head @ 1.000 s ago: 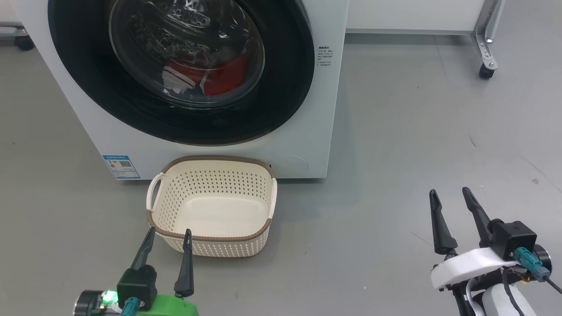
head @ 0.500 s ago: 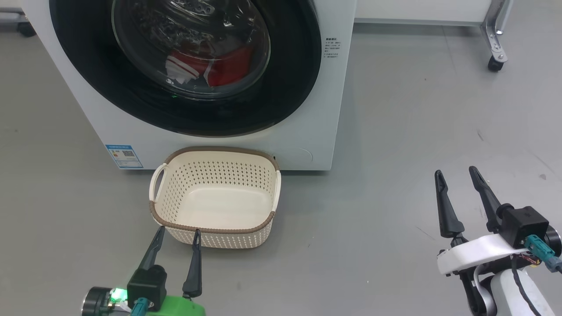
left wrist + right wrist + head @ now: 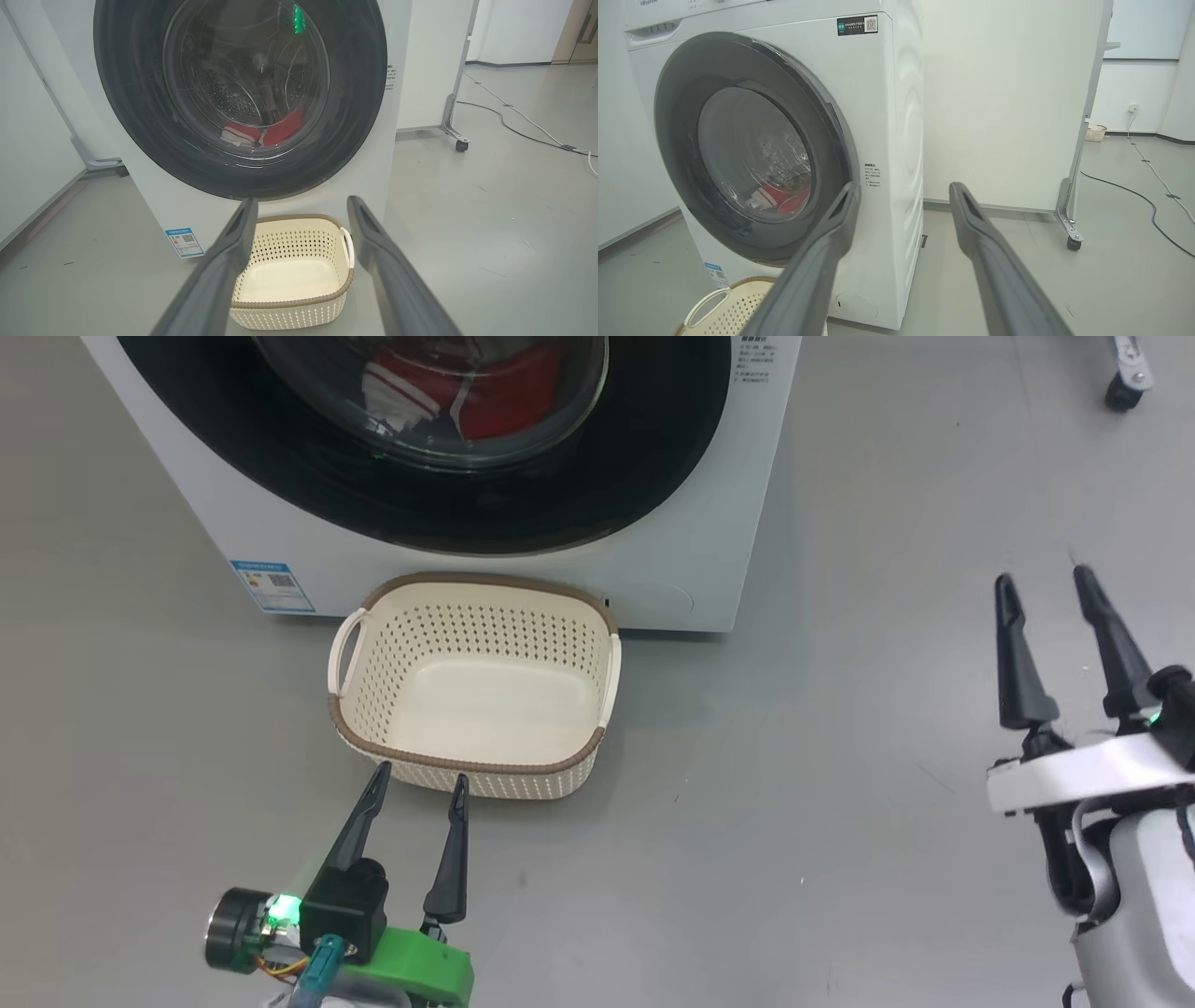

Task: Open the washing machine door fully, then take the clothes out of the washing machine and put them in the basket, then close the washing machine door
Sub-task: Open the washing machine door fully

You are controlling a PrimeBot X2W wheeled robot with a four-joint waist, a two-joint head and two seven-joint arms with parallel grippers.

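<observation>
Two grippers, both spread wide and empty. The head camera has dipped, and the right gripper has pushed forward, now level with the washing machine's front right corner. The left gripper hangs before the basket, which sits against the machine's front. The door is shut with the red clothes behind it, so opening looks next.

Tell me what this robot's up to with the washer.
Nothing is being handled yet. The robot faces the washing machine, whose door looks shut, with the red clothes lying inside behind the glass. The empty basket sits on the floor right in front of the machine. The left jaws stand open just short of the basket's near rim; the right jaws stand open above the floor off to the right, holding nothing.
</observation>
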